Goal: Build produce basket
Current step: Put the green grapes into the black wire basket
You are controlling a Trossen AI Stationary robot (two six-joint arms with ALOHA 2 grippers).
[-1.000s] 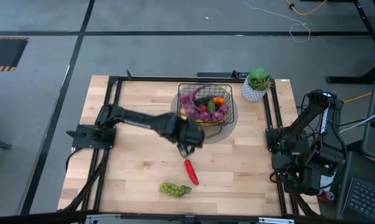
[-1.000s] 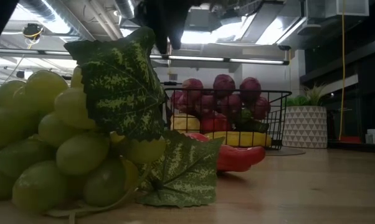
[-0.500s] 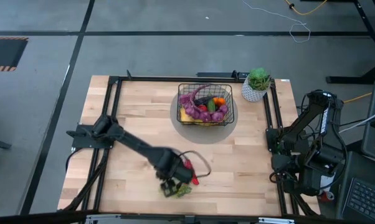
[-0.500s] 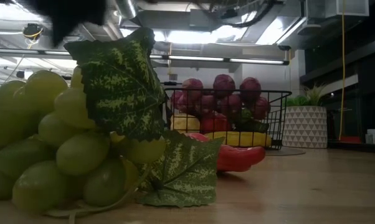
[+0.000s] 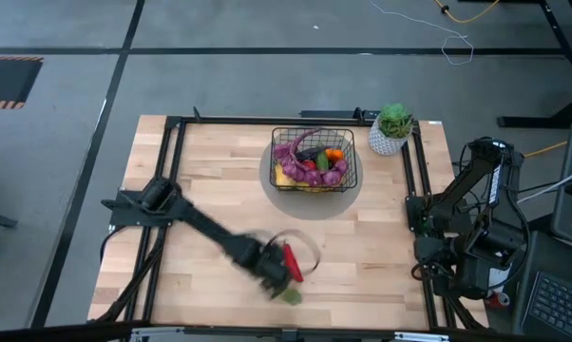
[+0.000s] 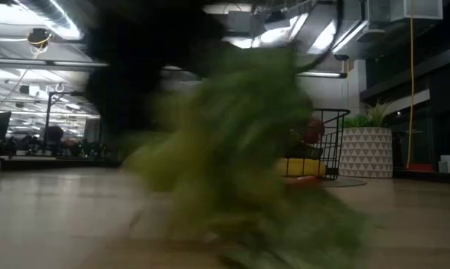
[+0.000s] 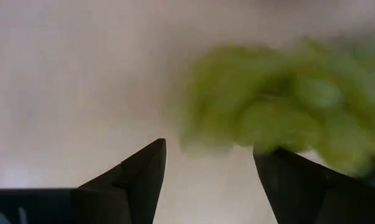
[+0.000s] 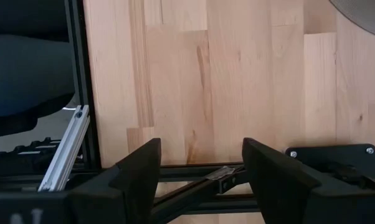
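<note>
Grapes [image 5: 288,295], green ones, lie near the front edge of the table [image 5: 200,180], well in front of the basket [image 5: 313,160] and a little to its left; we take the basket as our landmark. In the low view they show only as a green smear [image 6: 240,157] across the picture. From the left of the basket our left arm reaches forward across the wood, and the left gripper [image 5: 270,277] sits low at the bunch, well in front of the basket. In the left wrist view its fingers [image 7: 141,174] stand apart with bare wood between them, and the green bunch [image 7: 281,112] lies just past the tips, close to one of them; we cannot tell whether it touches. Nothing is clamped.

Just beside that gripper, on the side nearer the basket, lies a red chili [image 5: 292,261]. The basket stands on a grey round mat [image 5: 276,188] toward the back of the table, and we see purple onions [image 5: 314,169], something orange and a strip of yellow in it. Right of the basket, at the back corner, stands a plant [image 5: 391,126] in a white pot.

Farther right of the basket, off the table's side edge, our right arm waits folded. In the right wrist view the right gripper [image 8: 200,180] hangs over the table's frame, its fingers spread and empty.
</note>
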